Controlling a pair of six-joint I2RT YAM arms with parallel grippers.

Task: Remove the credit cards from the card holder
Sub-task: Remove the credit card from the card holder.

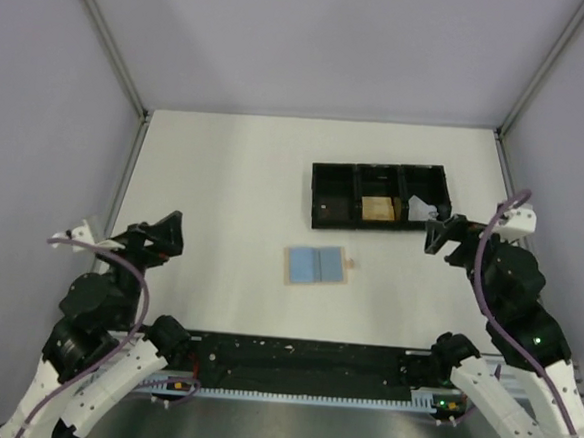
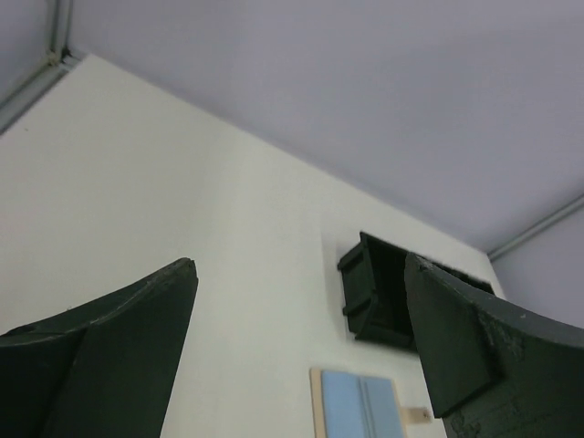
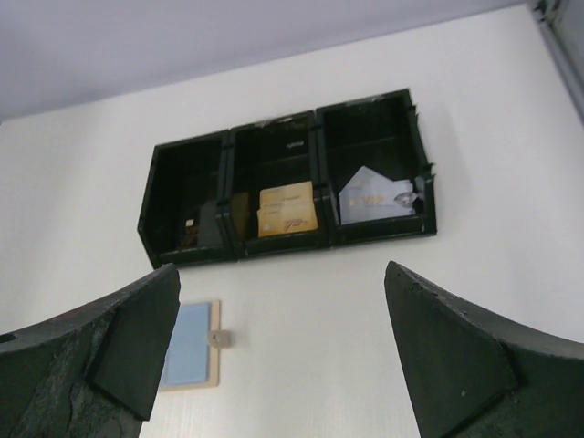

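On the table (image 1: 225, 174) the card holder (image 1: 317, 265) lies open, so bring your left gripper (image 2: 301, 266) or right gripper (image 3: 281, 271), both wide open and empty, low to its edge.

One card holder (image 1: 318, 265), one tray (image 1: 319, 193) (three compartments), one tan block (image 1: 378, 209), credit cards (image 1: 420, 208) unclear.

White table (image 1: 224, 184) enclosed by pale lilac-grey walls (image 1: 324, 41) (plain, evenly lit); grey metal struts (image 1: 106, 38) at the rear corners.
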